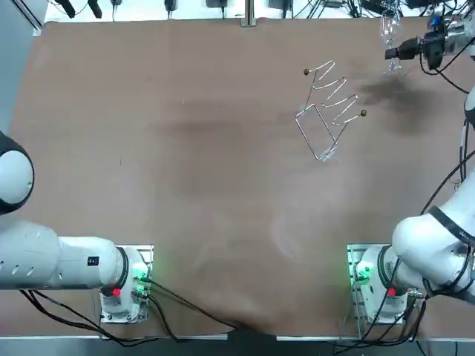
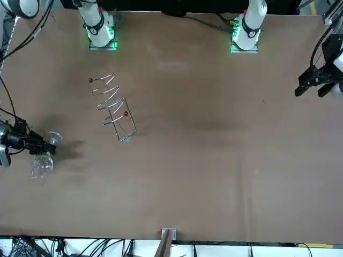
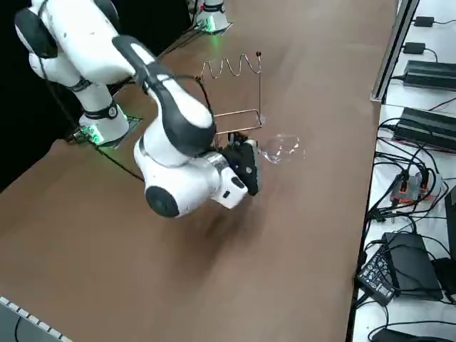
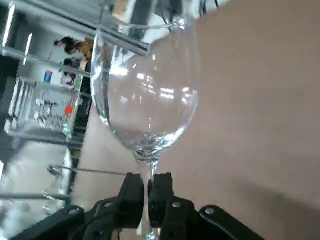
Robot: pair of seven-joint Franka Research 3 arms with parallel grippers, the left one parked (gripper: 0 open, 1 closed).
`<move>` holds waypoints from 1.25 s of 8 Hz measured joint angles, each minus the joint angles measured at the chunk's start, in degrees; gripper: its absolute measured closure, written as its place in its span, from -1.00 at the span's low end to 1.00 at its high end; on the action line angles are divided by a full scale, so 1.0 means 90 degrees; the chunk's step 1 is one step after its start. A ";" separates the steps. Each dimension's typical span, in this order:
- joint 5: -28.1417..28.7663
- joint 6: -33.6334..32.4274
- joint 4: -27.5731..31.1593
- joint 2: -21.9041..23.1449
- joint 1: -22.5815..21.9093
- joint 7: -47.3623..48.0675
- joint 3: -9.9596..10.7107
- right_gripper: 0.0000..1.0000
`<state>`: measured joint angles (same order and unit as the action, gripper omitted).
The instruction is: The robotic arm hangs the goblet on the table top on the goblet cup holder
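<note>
The clear goblet [image 1: 388,28] is lifted off the brown table near its far right corner, lying roughly level with the bowl toward the far edge. My right gripper [image 1: 395,52] is shut on its stem. The wrist view shows both fingers [image 4: 132,194] pinching the stem just under the bowl [image 4: 145,95]. The front view has the goblet [image 2: 40,164] and gripper [image 2: 44,145] at its left. From the right side, the goblet [image 3: 285,149] sticks out of the gripper [image 3: 249,162]. The wire goblet holder [image 1: 327,110] [image 2: 112,107] [image 3: 234,89] stands upright on the table, apart from the glass, nearer the middle.
The table's far edge [image 1: 223,20] has a short post [image 1: 249,16] and cables behind it. Beyond the right edge [image 3: 381,78] lie power bricks and cables [image 3: 420,128]. The parked left arm [image 1: 52,256] sits at the near left.
</note>
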<state>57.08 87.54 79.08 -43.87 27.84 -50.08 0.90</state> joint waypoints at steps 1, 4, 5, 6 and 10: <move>-0.0087 -0.0216 -0.0002 0.0139 -0.0056 0.1096 -0.0005 0.81; -0.0268 -0.0816 -0.0012 0.0331 -0.0242 0.3948 -0.0013 0.81; -0.0269 -0.1076 -0.0059 0.0339 -0.0284 0.4860 -0.0014 0.81; -0.0271 -0.1316 -0.0111 0.0357 -0.0338 0.5717 -0.0017 0.81; -0.0621 -0.1510 -0.0154 0.0815 -0.1125 0.8747 -0.0047 0.81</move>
<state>51.48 73.95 77.69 -36.54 17.71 28.64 0.48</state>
